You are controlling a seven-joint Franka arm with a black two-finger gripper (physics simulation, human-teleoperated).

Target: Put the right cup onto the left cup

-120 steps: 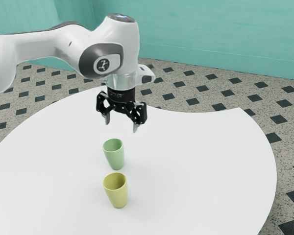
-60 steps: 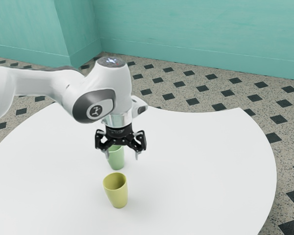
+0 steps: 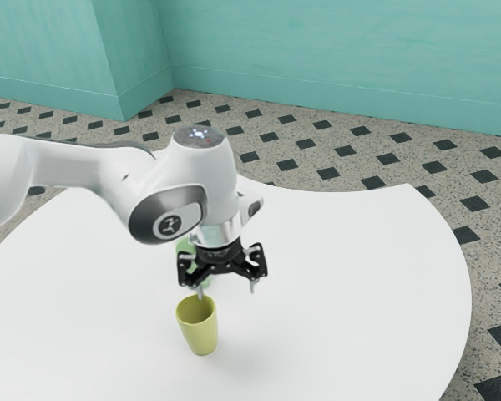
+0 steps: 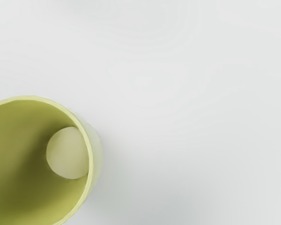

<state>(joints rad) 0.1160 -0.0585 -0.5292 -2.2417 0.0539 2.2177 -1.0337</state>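
While the gripper hovers by the yellow cup, its jaws gape wide, gripping nothing! | Yellow cup upright on the table | Green cup, partly hidden, nearer the table's far edge

Teal walls rise behind a pale speckled floor with dark diamonds; the white table has a curved edge.

Arm extended, jaws spread wide and pointed downward
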